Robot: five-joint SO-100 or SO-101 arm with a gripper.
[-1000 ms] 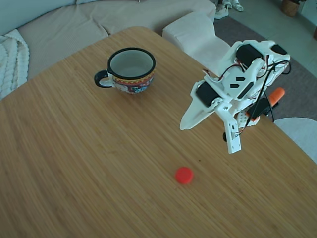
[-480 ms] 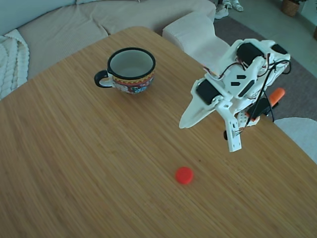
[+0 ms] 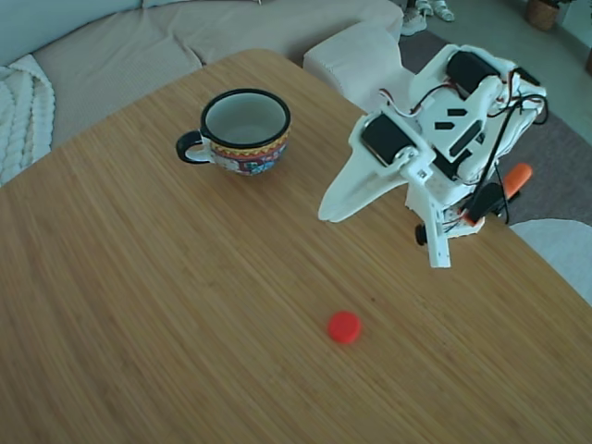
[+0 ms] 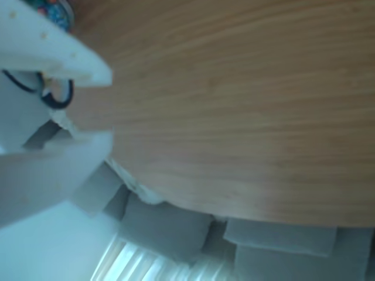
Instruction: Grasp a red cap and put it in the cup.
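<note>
gripper (image 3: 381, 236) fingers spread apart, empty, above table (image 3: 139, 305) | red cap (image 3: 343, 326) on table, 7 o'clock of gripper | cup (image 3: 244, 130) upright, 10 o'clock of gripper

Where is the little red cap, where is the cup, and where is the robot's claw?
red cap (image 3: 343, 326): fixed view, on the middle of its top.
cup (image 3: 243, 155): fixed view, on the patterned band on its outside.
gripper (image 3: 384, 239): fixed view, midway between its two white fingertips, which stand apart above the table.
</note>
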